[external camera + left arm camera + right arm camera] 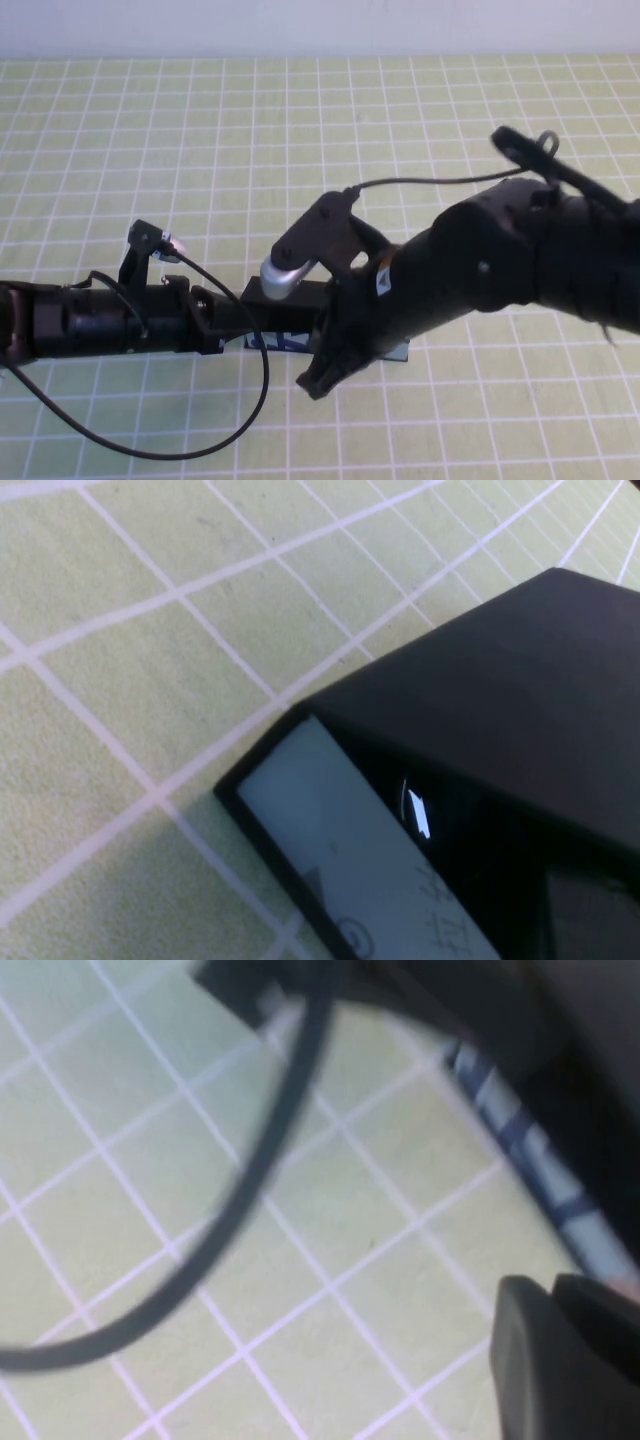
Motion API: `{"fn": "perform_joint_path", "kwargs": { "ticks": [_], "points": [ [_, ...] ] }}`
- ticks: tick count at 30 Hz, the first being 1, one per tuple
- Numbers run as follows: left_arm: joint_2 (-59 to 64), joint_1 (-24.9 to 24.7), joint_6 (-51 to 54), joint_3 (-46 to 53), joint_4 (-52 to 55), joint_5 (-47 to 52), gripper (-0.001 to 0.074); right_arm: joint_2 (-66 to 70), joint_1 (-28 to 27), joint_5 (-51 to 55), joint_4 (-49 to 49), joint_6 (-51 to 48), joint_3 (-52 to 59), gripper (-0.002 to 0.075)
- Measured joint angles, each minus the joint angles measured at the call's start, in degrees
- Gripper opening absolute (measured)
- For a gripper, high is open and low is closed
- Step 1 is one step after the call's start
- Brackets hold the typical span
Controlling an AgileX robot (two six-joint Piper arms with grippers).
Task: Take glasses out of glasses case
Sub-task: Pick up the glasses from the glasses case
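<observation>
Nearest the camera, a black cable (262,395) is looping over the green checked tablecloth (150,130). Just beyond it the right gripper (318,378) is pointing down at the cloth right in front of the glasses case (275,342). Its fingers (545,1360) are sitting closed together, with nothing showing between them.

The case is lying across the middle of the table. It is mostly hidden under both arms, so only strips of its white, blue-printed front are showing. The left gripper (222,322) is reaching in level from the left and meeting the case's left end. Whether it is clamping the case I cannot tell.

From the left wrist, the case's black top is overhanging the white front with a dark gap and a small glint between them. The glasses themselves are not showing anywhere, so they are probably inside.

The right arm is arching in from the right, elbow high and wrist bent steeply down over the case.

I judge that the opening step is in hand. The next move calls for getting the lid fully up while the case is being steadied. The right gripper then needs to open and go in for the frame.
</observation>
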Motion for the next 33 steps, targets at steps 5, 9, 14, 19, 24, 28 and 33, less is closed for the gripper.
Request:
{"fn": "perform_joint_path", "kwargs": {
  "ticks": [5,9,14,19,24,28,33],
  "points": [
    [0.0,0.0,0.0,0.0,0.0,0.0,-0.0004,4.4,0.0,-1.4,-4.3,7.6,0.0,-0.0013],
    [0.0,0.0,0.0,0.0,0.0,0.0,-0.0004,6.2,-0.2,-5.3,-8.3,12.7,0.0,-0.0016],
    [0.0,0.0,-0.2,0.0,0.0,0.0,-0.0004,7.1,-2.9,-7.8,-9.1,14.2,-1.7,-0.0015],
    [0.0,0.0,-0.4,0.0,0.0,0.0,-0.0004,9.5,-6.4,-8.2,-9.1,14.4,-5.4,-0.0016],
    [0.0,0.0,-0.5,-0.1,0.0,0.0,-0.0004,11.4,-8.1,-8.3,-9.1,14.4,-9.5,-0.0016],
    [0.0,0.0,-0.5,-0.1,0.0,0.0,-0.0004,13.5,-9.2,-8.2,-8.9,14.4,-13.2,-0.0017],
    [0.0,0.0,-0.6,-0.1,0.0,0.0,-0.0004,18.4,-11.4,-4.5,-8.2,14.4,-17.7,-0.0017]
  ]
}}
